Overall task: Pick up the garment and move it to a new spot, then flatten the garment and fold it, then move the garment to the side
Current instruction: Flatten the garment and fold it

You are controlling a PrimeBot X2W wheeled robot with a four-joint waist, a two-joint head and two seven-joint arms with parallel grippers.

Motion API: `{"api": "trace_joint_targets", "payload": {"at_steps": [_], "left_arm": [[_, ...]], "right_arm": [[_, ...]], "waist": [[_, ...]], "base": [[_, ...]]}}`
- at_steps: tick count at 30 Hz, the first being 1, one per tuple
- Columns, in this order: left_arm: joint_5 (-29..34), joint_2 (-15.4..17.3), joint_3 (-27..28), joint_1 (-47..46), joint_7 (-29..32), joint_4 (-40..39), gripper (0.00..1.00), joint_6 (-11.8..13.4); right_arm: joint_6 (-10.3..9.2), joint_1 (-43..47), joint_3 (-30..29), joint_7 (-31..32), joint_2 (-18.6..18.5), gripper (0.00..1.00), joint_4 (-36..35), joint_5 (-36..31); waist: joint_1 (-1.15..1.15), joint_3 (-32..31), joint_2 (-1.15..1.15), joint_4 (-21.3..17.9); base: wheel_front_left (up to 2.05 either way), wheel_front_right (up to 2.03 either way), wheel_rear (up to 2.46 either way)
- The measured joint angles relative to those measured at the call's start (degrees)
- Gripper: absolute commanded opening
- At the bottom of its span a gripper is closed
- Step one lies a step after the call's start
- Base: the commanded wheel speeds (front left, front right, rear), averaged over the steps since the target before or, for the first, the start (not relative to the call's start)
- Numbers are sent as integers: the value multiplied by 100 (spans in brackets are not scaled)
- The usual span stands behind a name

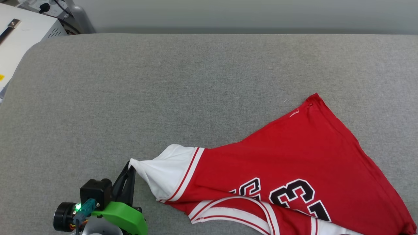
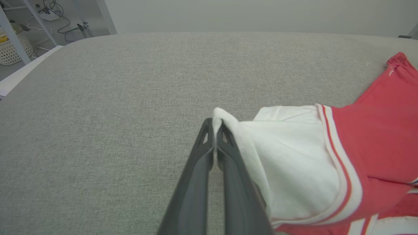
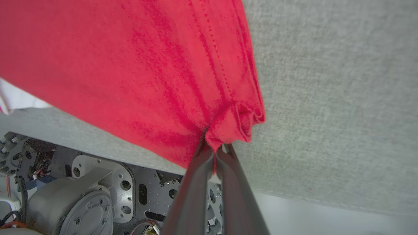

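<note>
On the grey tabletop (image 1: 163,81), toward its near right part, the garment (image 1: 294,153) is laid with the lettered face up, and its near edge is cut off by the bottom of the head view. The left end effector (image 1: 130,168) is closed fully on the tip of the white sleeve (image 1: 166,169), which is drawn out to a point toward the left. The right end effector (image 3: 214,147) is likewise closed, with a bunched red hem corner (image 3: 245,120) pinched in it near the tabletop's front edge. The cloth is stretched between the two grips, but it is not flat: the neck trim (image 1: 235,215) is doubled over and folds are seen beneath the sleeve. The step in hand is judged to be the spreading and flattening. Whether the move to a new spot is finished cannot be told from these views. No fold is made yet, so the flattening, the folding and the final shift to the side are taken to be left.
</note>
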Motion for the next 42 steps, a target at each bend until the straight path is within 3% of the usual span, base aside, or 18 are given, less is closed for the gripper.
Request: {"api": "trace_joint_targets", "payload": {"at_steps": [2,12,18,24,31,32,42], "left_arm": [[0,-4,-4,1,0,23,0,-8],[7,-70,1,13,0,-9,0,-7],[59,-157,-70,-45,0,-20,0,-30],[230,-322,-181,-345,2,12,0,-94],[327,-500,-281,-689,7,54,0,-210],[363,-576,-302,-805,7,75,0,-238],[417,-864,-310,-1099,2,282,0,-469]], "right_arm": [[1,13,-207,-177,124,100,25,-52],[0,-452,-1572,-619,112,100,-662,-470],[0,-1322,-1824,-363,267,100,-1239,-912],[0,-2608,-1214,421,673,100,-1232,-1377],[0,-3812,-505,1090,1051,100,-243,-1629],[0,-4137,-252,1238,1168,100,222,-1686],[0,-4460,332,884,1390,100,1538,-1775]], "waist": [[0,-15,0,0],[0,-50,0,41],[0,51,0,194],[0,236,0,413],[0,503,0,648],[0,635,0,750],[0,1061,0,1088]], "base": [[0,0,0],[0,0,0],[0,0,0],[0,0,0],[0,0,0],[0,0,0],[0,0,0]]}}
